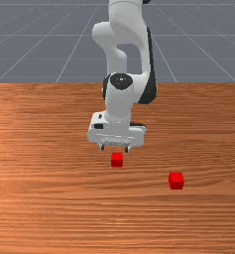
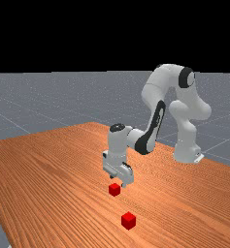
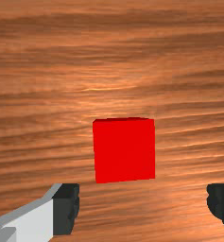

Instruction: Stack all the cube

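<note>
The empty, spread jaws (image 1: 114, 148) hang above and just short of the first red cube (image 1: 117, 159), so centre them over it before lowering straight, leaving the second red cube (image 1: 176, 181), toward the front view's right of it, as base.

In the front view, the arm (image 1: 120, 99) is faced from ahead and above, across the table (image 1: 39, 213). In the far view, it is seen obliquely, from farther off and at a shallower downward tilt; arm and table are shared by both. In the wrist view, the table is looked down on closely from the arm's end.
</note>
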